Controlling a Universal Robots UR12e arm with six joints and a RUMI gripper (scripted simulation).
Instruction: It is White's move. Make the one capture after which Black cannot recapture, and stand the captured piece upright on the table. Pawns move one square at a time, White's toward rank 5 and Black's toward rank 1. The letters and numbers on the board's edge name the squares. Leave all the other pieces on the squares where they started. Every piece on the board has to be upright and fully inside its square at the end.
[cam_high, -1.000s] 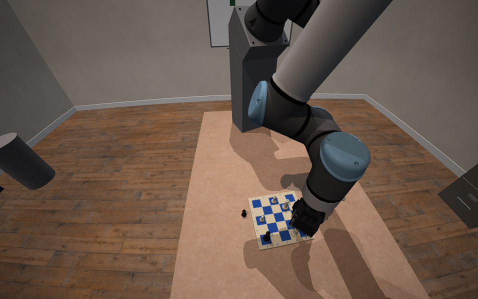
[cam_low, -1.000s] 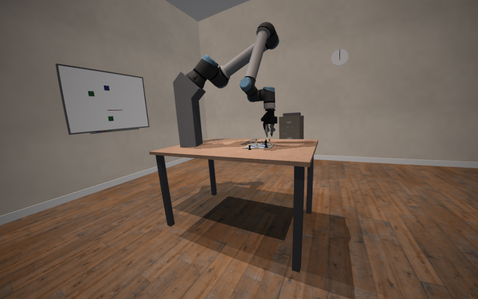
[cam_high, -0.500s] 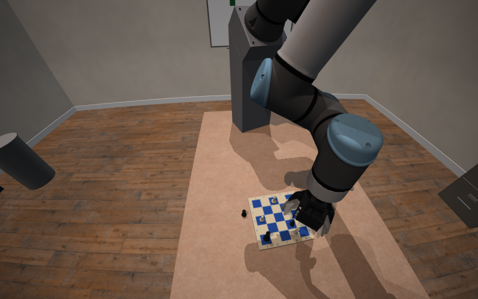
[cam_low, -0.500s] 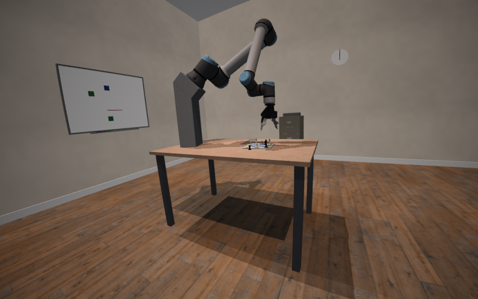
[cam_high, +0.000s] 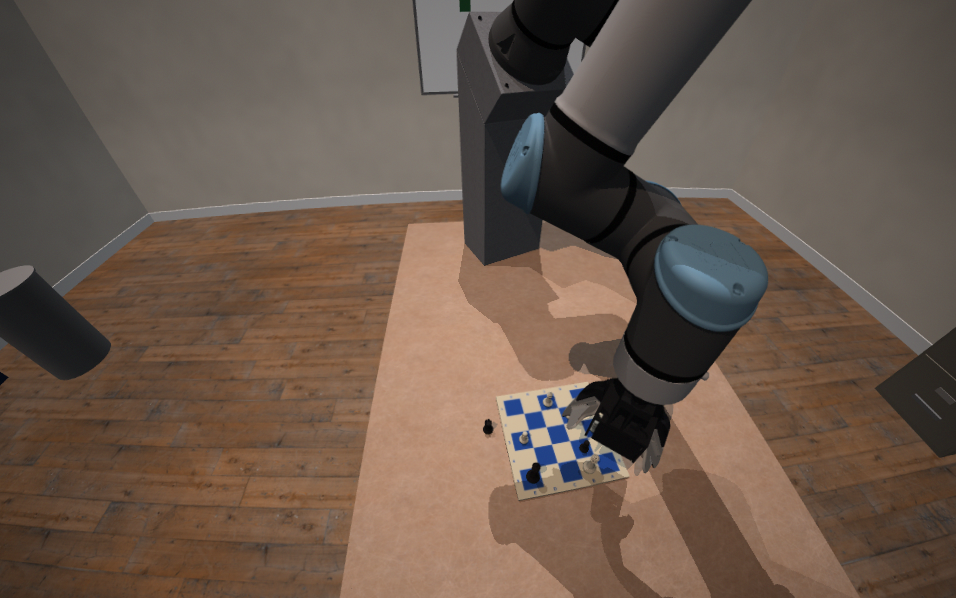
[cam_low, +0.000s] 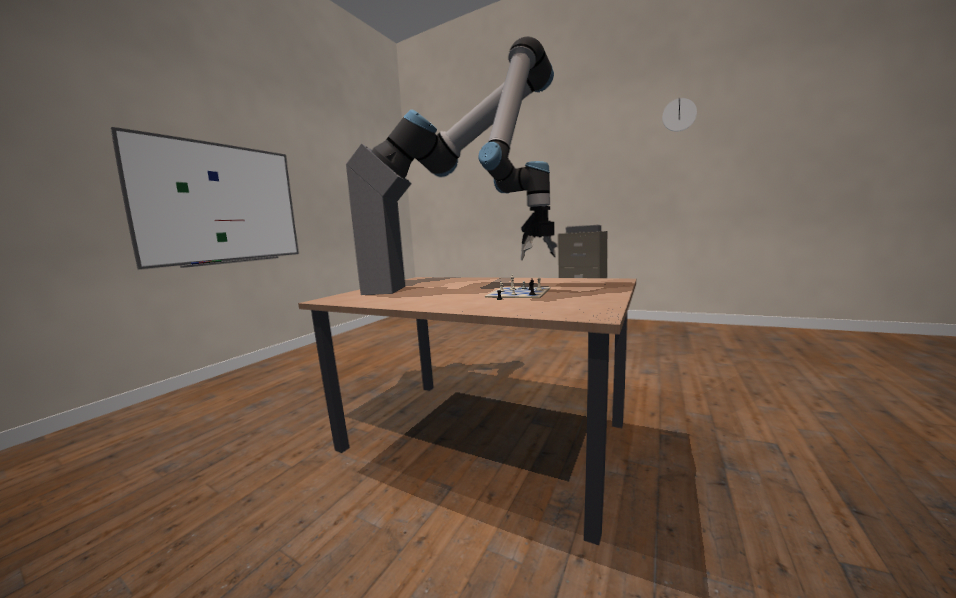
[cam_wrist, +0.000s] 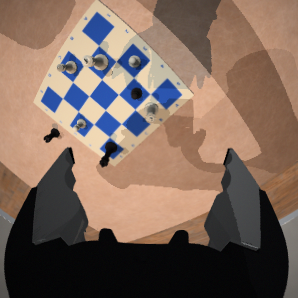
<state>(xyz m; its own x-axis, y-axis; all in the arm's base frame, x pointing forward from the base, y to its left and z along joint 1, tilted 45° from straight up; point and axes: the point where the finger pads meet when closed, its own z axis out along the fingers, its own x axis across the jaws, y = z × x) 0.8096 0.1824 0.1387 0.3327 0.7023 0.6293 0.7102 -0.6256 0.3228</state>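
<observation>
A small blue-and-cream chessboard (cam_high: 510, 454) (cam_low: 518, 291) (cam_wrist: 97, 27) lies on the table (cam_high: 437, 352) (cam_low: 458, 306). My gripper (cam_high: 614, 433) (cam_low: 538, 243) (cam_wrist: 148, 149) is open wide and empty, hanging well above the board's edge. Below it a white piece (cam_high: 592, 464) (cam_wrist: 151, 111) stands on a square by the board's edge, with a black pawn (cam_high: 584, 445) (cam_wrist: 135, 93) one square diagonally away. A tall black piece (cam_high: 534, 473) (cam_wrist: 108, 150) stands on a corner square. White pieces (cam_wrist: 67, 66) (cam_wrist: 97, 61) (cam_wrist: 134, 61) stand at the far side, and a white pawn (cam_high: 523, 438) (cam_wrist: 80, 123) stands near the side edge. A black pawn (cam_high: 487, 426) (cam_low: 499, 294) (cam_wrist: 51, 134) stands upright on the table beside the board.
The arm's grey pedestal (cam_high: 493, 176) (cam_low: 377, 225) stands at the table's far end. A grey filing cabinet (cam_low: 582, 253) stands behind the table and a whiteboard (cam_low: 207, 200) hangs on the left wall.
</observation>
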